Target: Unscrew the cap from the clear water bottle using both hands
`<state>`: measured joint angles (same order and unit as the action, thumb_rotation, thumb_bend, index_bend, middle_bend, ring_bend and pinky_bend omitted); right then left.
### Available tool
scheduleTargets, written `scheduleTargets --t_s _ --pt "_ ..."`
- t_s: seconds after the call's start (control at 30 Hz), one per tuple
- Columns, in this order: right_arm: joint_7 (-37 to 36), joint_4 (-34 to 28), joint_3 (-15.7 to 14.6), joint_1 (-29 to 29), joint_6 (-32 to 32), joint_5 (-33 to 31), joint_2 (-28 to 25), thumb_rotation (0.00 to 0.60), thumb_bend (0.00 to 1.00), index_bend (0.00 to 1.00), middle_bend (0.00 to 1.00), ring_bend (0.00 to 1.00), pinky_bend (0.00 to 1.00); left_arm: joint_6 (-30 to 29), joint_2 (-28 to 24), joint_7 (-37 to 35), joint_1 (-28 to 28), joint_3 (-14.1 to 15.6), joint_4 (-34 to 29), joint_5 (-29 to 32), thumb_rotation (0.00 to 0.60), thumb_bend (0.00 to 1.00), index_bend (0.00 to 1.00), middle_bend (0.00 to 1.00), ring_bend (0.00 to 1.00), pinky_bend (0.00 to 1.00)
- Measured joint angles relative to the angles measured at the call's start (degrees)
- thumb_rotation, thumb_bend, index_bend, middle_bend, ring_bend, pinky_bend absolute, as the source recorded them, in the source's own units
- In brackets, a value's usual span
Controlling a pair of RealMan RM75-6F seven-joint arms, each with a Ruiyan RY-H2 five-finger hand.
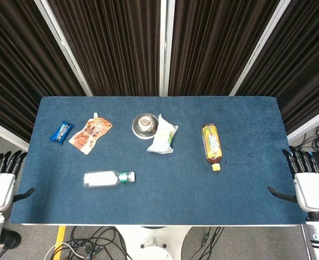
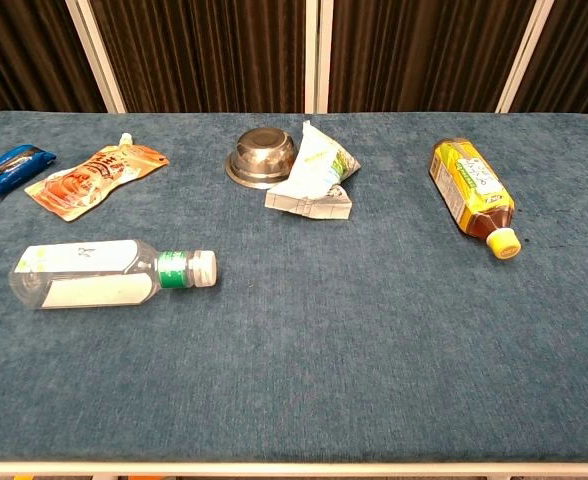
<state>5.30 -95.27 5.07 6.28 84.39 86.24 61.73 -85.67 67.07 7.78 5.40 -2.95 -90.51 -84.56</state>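
The clear water bottle (image 1: pixel 106 178) (image 2: pixel 104 272) lies on its side on the blue table, left of centre, with a white label and a green band. Its white cap (image 1: pixel 131 176) (image 2: pixel 205 268) points right. My left hand (image 1: pixel 2 181) hovers beside the table's left edge, fingers spread and holding nothing, well left of the bottle. My right hand (image 1: pixel 306 181) hangs off the right edge, also open and empty. The chest view shows neither hand.
An amber tea bottle (image 1: pixel 211 145) (image 2: pixel 471 193) with a yellow cap lies at the right. A steel bowl (image 1: pixel 145 125) (image 2: pixel 261 157) and a white-green packet (image 1: pixel 163 135) (image 2: pixel 314 177) sit at back centre. An orange pouch (image 1: pixel 90 135) (image 2: pixel 92 178) and a blue wrapper (image 1: pixel 62 131) (image 2: pixel 10 166) lie at back left.
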Motion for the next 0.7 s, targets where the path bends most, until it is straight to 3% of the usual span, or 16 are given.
scheduleTargets --t_s 0.5,0.7 --pt "-1.31 0.34 -0.17 -1.17 2.68 0.94 -0.19 0.455 0.05 0.0 0.0 0.0 0.0 -0.33 -0.55 0.0 0.29 -0.31 -0.85 -0.62 0.6 0.0 0.11 0.08 0.0 0.03" --pt "-2.43 0.97 0.08 -1.61 3.83 1.29 -0.54 0.457 0.06 0.0 0.0 0.0 0.0 3.63 -0.58 0.33 3.54 -0.58 -0.88 -2.18 0.6 0.0 0.16 0.12 0.03 0.04"
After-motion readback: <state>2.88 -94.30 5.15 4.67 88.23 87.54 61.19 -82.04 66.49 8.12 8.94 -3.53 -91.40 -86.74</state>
